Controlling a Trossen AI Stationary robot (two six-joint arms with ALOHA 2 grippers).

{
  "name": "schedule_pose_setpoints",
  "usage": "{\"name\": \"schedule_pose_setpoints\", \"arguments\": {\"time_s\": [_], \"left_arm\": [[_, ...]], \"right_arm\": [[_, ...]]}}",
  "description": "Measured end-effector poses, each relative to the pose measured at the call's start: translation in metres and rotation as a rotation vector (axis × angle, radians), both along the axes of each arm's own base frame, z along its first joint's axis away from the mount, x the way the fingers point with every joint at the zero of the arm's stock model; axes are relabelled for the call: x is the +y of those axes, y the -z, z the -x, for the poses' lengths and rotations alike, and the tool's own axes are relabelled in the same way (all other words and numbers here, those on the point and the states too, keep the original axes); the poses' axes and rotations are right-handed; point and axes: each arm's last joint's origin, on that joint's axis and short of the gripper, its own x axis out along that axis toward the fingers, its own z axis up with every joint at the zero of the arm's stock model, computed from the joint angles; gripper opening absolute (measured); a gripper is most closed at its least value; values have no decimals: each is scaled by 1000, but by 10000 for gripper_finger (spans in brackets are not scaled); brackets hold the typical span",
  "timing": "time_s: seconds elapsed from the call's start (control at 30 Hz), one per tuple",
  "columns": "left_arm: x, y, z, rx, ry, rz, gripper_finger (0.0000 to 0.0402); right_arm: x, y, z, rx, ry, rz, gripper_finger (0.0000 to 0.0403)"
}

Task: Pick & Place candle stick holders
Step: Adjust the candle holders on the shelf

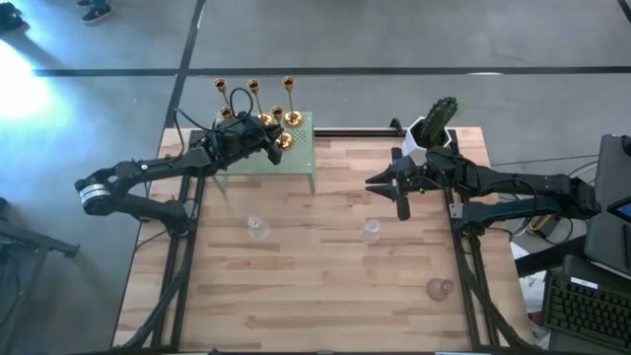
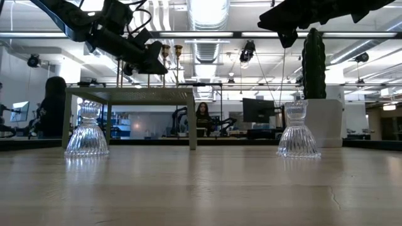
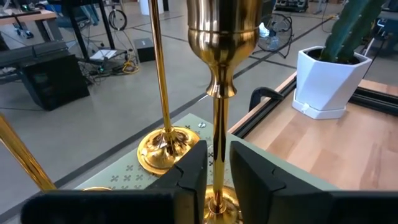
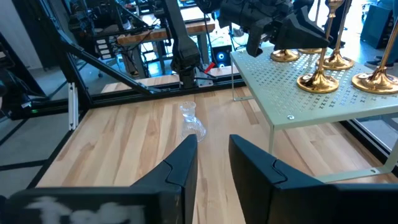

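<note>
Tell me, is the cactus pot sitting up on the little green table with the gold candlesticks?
No, the cactus pot stands on the wooden table, beside the green table.

No text, label, brand, number or sign can be read in any view.

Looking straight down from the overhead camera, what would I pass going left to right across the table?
Left gripper at the gold candlesticks on the green stand → glass holder → glass holder → right gripper → pinkish glass holder.
</note>
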Motion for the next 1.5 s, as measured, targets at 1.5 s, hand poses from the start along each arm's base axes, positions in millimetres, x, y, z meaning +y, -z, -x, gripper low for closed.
{"name": "schedule_pose_setpoints", "arguments": {"time_s": [1.5], "left_arm": [[-63,-37,29,-132,520,245,190]], "right_arm": [[0,0,0,0,0,0,88]]}}
